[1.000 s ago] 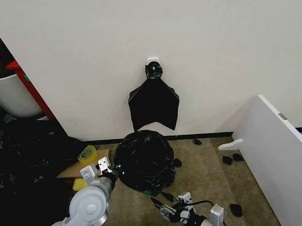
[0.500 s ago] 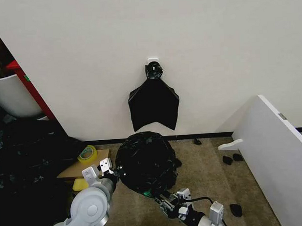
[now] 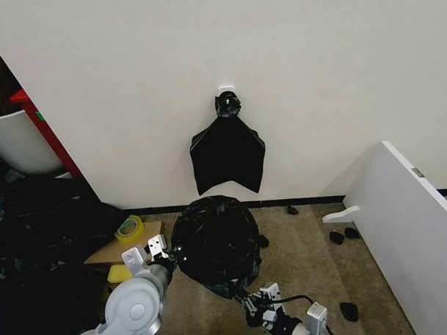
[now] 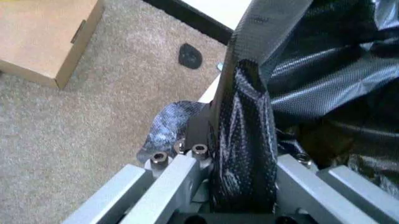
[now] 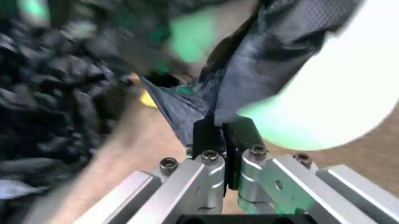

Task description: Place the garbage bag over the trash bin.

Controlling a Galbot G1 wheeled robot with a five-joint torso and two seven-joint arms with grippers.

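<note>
the bag is draped over the bin on the carpet below a black bundle hung on the wall, covering nearly all of it in the head view. the left tool is clenched on a fold of bag at the bin's left side, near a cardboard box and a tape roll, while the right tool is pinched on the bag's lower front edge, with pale green bin wall beside it in the right wrist view

Glossy black garbage bag draped over pale green trash bin.
</note>
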